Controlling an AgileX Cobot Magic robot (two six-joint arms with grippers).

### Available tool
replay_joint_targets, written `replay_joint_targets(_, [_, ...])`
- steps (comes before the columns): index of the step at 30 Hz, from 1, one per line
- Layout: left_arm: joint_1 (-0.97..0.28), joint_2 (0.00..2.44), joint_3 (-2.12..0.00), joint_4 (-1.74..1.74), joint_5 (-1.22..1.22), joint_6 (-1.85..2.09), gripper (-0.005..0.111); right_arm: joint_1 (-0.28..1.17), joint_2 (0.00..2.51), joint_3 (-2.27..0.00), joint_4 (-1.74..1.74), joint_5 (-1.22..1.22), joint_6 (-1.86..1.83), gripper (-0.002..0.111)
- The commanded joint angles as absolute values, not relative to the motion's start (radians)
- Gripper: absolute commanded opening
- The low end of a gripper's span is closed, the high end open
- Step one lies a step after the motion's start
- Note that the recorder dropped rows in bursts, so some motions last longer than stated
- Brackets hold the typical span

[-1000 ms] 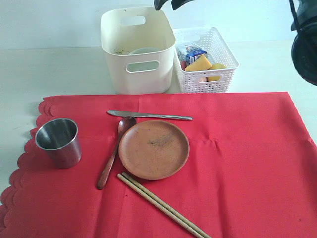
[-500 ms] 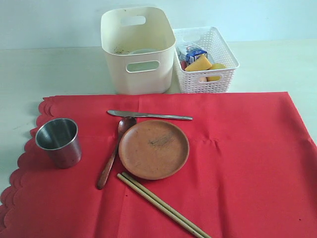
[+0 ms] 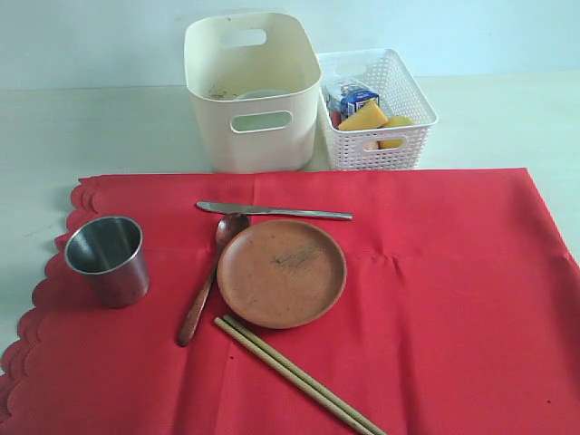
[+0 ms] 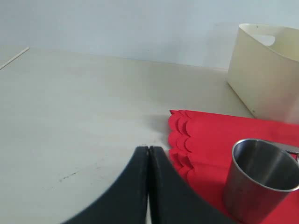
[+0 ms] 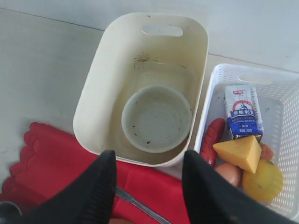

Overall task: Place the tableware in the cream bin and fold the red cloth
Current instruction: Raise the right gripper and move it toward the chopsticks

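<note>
on the red cloth (image 3: 435, 299), the metal knife (image 3: 274, 211) lies crosswise, blade pointing left. left gripper (image 4: 148, 151) jaws together; right gripper (image 5: 148, 157) jaws apart, empty, over the cream bin (image 5: 93, 93).

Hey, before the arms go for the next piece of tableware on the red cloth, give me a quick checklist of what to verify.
1. Is the right gripper open and empty: ok.
2. Is the left gripper ready to grasp: not ok, its jaws are shut, close to the steel cup.
3. Is the white bowl inside the cream bin: ok.
4. Is the steel cup upright and apart from the other pieces: ok.
5. Is the red cloth free for folding: not ok; the cup, round plate, spoon, knife and chopsticks lie on it.
</note>
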State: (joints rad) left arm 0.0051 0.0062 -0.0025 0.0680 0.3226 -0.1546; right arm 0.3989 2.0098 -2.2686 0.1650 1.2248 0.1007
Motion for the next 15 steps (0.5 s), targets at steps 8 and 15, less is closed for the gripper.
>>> replay_joint_targets(8, [-0.001,0.0,0.0,0.067,0.319,-0.157,0.001,0.396,1.894,-2.06,0.171,1.221,0.045,0.045])
replay_joint_targets(15, [-0.001,0.0,0.0,0.067,0.319,-0.157,0.001,0.396,1.81,-1.835,0.202,1.221,0.0,0.043])
